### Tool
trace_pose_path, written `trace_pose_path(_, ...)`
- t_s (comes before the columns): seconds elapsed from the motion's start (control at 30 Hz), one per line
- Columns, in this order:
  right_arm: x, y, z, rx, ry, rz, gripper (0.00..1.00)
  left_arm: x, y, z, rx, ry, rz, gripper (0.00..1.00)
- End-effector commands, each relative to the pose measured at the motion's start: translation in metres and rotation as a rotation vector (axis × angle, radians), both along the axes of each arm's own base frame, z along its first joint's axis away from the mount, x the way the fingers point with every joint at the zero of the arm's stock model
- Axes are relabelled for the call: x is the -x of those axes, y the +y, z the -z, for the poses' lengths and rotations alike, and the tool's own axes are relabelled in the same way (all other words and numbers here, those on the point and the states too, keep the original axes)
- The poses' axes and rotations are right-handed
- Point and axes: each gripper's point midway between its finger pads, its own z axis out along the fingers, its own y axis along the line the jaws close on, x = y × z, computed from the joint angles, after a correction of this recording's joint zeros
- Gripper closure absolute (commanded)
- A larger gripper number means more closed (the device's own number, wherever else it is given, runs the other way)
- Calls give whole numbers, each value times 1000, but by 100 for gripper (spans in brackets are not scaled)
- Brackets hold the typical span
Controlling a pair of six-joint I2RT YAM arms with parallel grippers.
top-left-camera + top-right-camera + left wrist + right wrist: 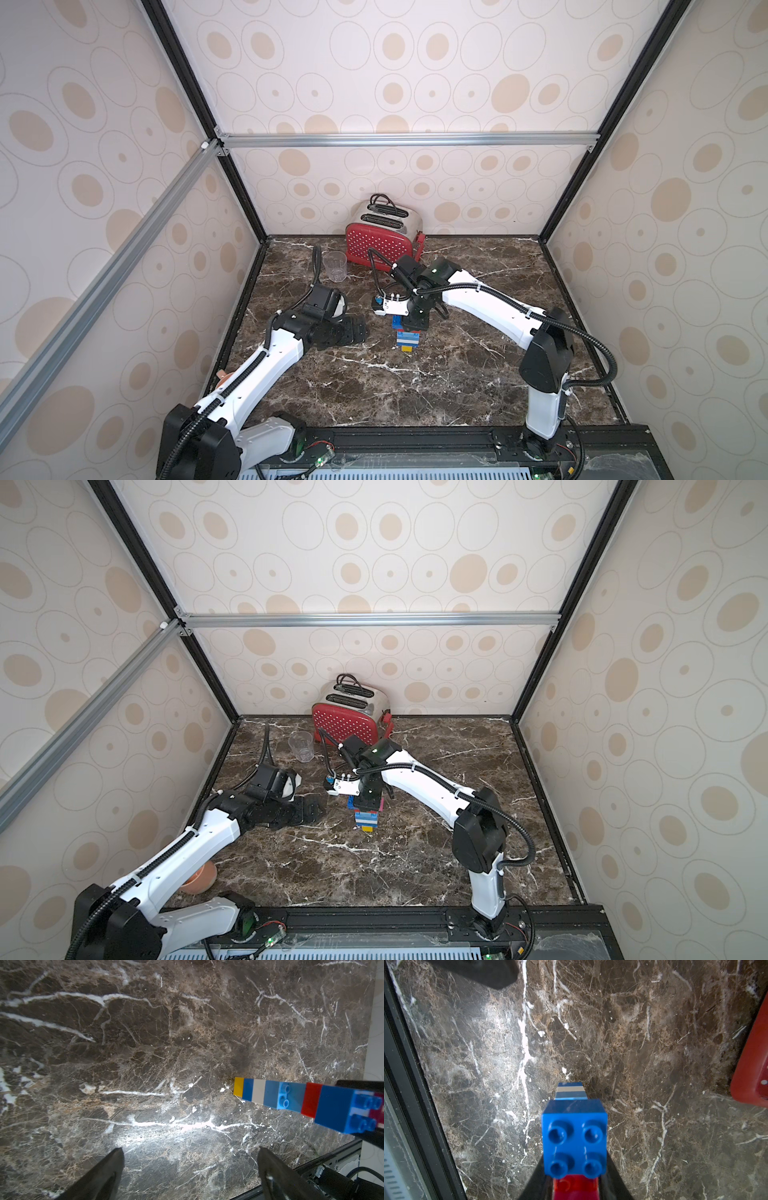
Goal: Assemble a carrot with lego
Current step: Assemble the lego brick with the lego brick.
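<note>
Bimanual cell, marble surface (415,395), seen in both top views and from both wrists.

(a) Surroundings. A red toaster (380,241) (347,719) with white dots and a metal top stands at the back edge, left of centre, with a black cable looped over its slots. A clear cup (335,266) (301,746) stands just beside it, toward the left edge. A terracotta pot (199,878) sits near the front left corner, largely hidden beneath the left arm. The toaster's red corner shows at the border of the right wrist view (751,1076).

(b) Task object. The carrot (408,338) (365,818) (291,1097) (574,1140) is near the middle of the surface, in front of the toaster. Its yellow tip points down to the marble (contact cannot be judged). Blue, white, blue and red layers widen toward the held end, where a blue four-stud brick and a pink brick sit.

(c) Arms. The right arm reaches in from the front right corner, elbow raised and wrist bent downward. The right gripper (415,322) (368,800) (575,1180) is clamped on the carrot's wide end, one finger on either side of the red and pink part. The left arm lies low along the left side. The left gripper (353,330) (307,808) (190,1155) is near the carrot on its left, jaws spread wide with only bare marble between them.
</note>
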Motion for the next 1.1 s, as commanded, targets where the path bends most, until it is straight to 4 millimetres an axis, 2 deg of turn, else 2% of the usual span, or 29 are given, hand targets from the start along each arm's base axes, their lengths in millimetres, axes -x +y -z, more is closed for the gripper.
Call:
trace_pose_path(0.0, 1, -7, -8, 19, -14, 2, 96, -4, 2, -4, -8, -19, 6, 1)
trace_pose_path(0.43, 5, -3, -20, -41, 23, 12, 96, -5, 3, -6, -8, -18, 6, 1)
trace_pose_path(0.9, 3, -5, 10, 30, 57, 3, 96, -5, 3, -4, -7, -14, 7, 1)
trace_pose_path(1.07, 6, -1, 13, 21, 78, -4, 96, -4, 3, -3, -13, -10, 10, 1)
